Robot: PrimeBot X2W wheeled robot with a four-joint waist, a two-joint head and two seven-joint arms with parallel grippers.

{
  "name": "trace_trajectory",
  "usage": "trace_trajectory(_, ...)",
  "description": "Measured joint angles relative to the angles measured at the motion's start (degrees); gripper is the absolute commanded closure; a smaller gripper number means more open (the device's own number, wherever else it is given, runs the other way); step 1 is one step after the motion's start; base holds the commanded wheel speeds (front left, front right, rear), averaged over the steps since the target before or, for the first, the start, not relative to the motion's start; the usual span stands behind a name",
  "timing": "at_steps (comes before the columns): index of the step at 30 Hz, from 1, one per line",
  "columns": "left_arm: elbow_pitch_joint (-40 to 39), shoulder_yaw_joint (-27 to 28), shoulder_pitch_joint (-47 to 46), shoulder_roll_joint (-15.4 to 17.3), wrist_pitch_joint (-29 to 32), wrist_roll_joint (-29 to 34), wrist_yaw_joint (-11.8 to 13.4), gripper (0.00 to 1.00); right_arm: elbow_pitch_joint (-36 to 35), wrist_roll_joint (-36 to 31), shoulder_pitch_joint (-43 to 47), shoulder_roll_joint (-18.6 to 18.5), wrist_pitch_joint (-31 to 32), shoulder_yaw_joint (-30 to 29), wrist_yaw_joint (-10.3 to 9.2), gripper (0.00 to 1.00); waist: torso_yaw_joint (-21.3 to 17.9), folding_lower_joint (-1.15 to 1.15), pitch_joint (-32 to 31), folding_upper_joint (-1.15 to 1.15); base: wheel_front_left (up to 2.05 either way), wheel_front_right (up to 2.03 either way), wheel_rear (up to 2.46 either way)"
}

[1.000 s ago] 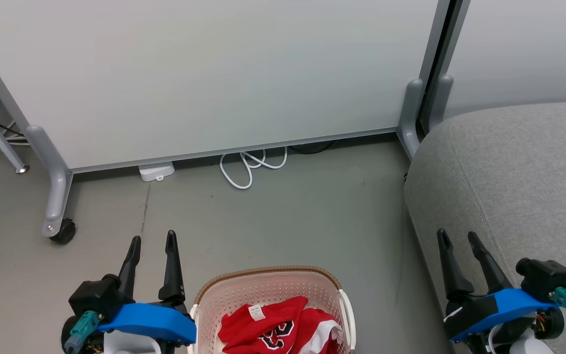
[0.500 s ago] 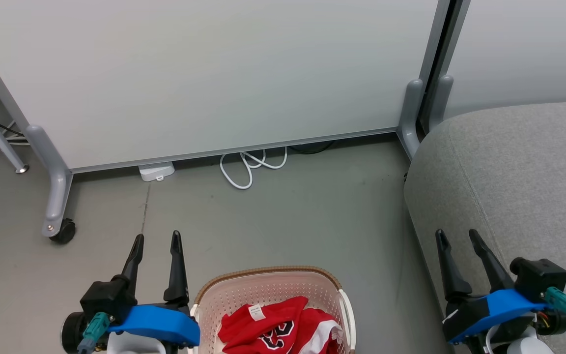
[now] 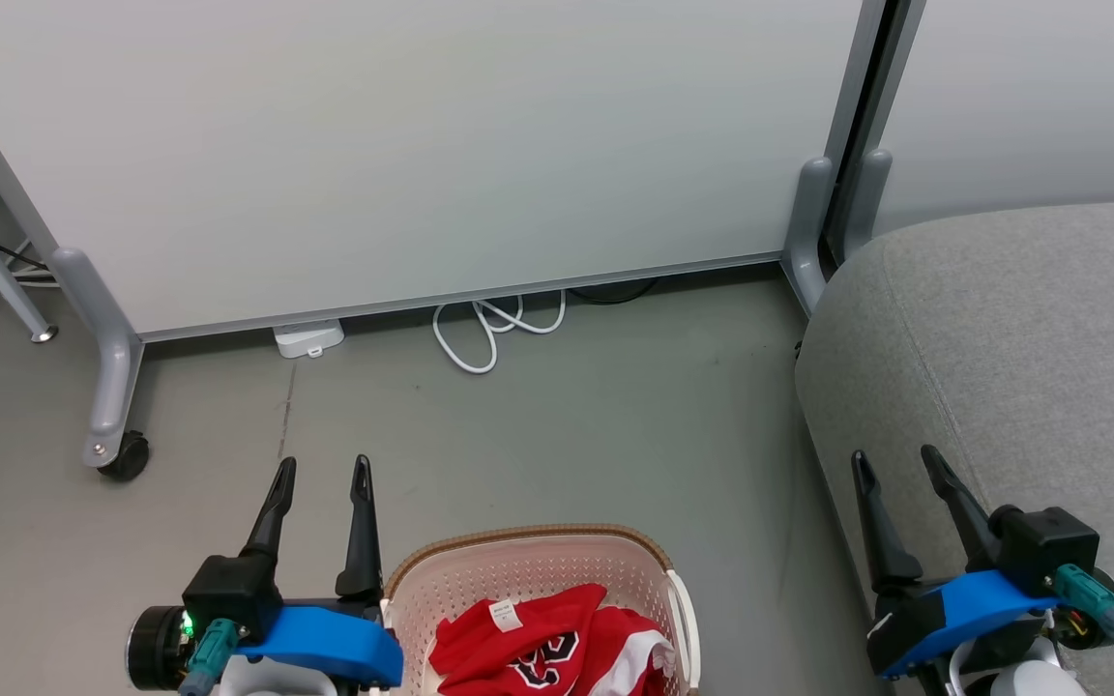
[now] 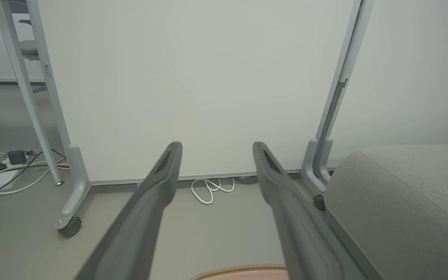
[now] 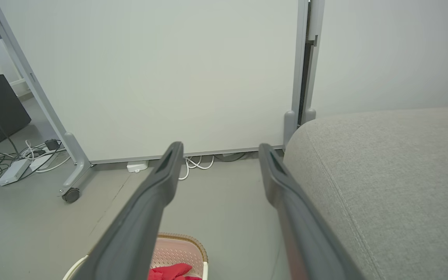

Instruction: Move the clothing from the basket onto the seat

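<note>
Compared with a second ago, my left gripper [image 3: 323, 464] has slid a little toward the basket [image 3: 528, 534], and its inner finger now points up just beside the left corner of the brown rim. My right gripper [image 3: 894, 454] has drifted only slightly inward. The background sits where it was, so my head has not moved. On both hands the fingers stand wide apart, holding nothing.

Bare grey floor [image 3: 596, 435] lies open ahead, between the basket and the white partition panel [image 3: 422, 145]. A looped white cable [image 3: 489, 333] lies at the panel's foot, and a caster [image 3: 127, 454] stands off to my front left. The seat [image 3: 1021, 329] rises on my right. Its rounded front edge runs down beneath my right gripper, whose fingers point along it.

The clothing [image 3: 538, 643] lies bunched in the basket, red with white trim, with a white tag and black-and-white lettering facing up. It sits between my two hands, behind both sets of fingertips. It is close beside my left wrist and well apart from my right.
</note>
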Motion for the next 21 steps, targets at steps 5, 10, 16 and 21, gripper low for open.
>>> trace_trajectory(5,0.00,-0.12,-0.01,0.01,-0.19,0.87,0.18,0.00,0.02,-0.91,-0.01,-0.01,-0.09,0.12,0.00,0.00,0.00,0.00,0.11,0.00,0.00,0.00,0.00)
trace_trajectory(10,0.03,-0.12,-0.01,0.01,-0.19,0.87,0.25,0.00,0.03,-0.90,-0.02,-0.02,-0.09,0.10,0.00,0.00,0.03,0.00,0.17,0.00,0.00,0.00,0.00)
trace_trajectory(16,0.09,-0.05,-0.03,0.01,-0.19,0.87,0.25,0.00,-0.03,-0.71,-0.04,-0.02,-0.08,0.22,0.00,0.00,0.01,0.00,0.44,0.00,0.00,0.00,0.00)
trace_trajectory(21,0.43,-0.14,-0.58,0.04,-0.19,0.87,0.33,0.00,-0.90,-0.75,-1.57,-0.02,-0.01,0.88,0.00,0.00,-0.48,0.00,2.26,0.00,0.00,0.00,0.00)
